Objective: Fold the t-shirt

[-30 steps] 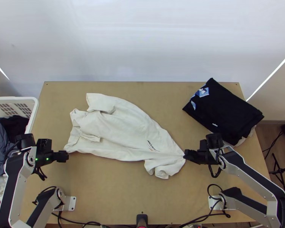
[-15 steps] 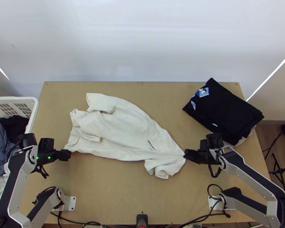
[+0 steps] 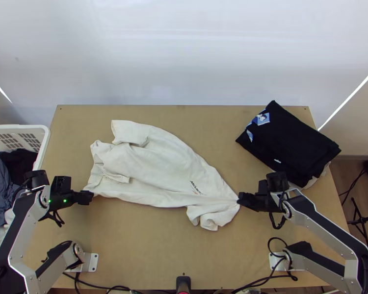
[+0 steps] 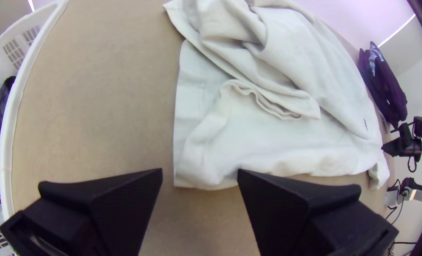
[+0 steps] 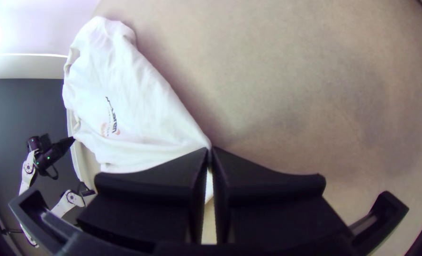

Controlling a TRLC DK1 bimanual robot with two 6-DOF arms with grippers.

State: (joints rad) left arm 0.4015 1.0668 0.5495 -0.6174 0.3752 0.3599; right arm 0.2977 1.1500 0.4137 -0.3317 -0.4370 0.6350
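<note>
Since the earlier frames, the left end effector has edged in toward the near left corner of the t-shirt, while the shirt and the right end effector have kept their places.

The white t-shirt lies rumpled across the middle of the table, wide and loosely layered at its left end, narrowing toward the right. A small flap, perhaps a sleeve, is doubled over near that left end. Small printed lettering sits toward the right end, and beside the grip a bunched portion spills toward the near edge.

The right end effector is clamped on a pinch of cloth at the right end, with creases running in to it. The left one has its fingers parted, the corner just ahead of them and, as far as I can tell, not yet held.

I would expect light, soft, limp cloth, unlikely to be harmed by a firm pinch but quick to wrinkle and to drag its loose layers along. The near left corner looks the best hold: take all its layers close to the edge, then draw gently against the right grip to straighten the near side. A shallow bite could catch one layer only and skew the rest.

Farther out, a dark folded pile rests at the table's far right, and a white basket with clothes stands at its left side.
</note>
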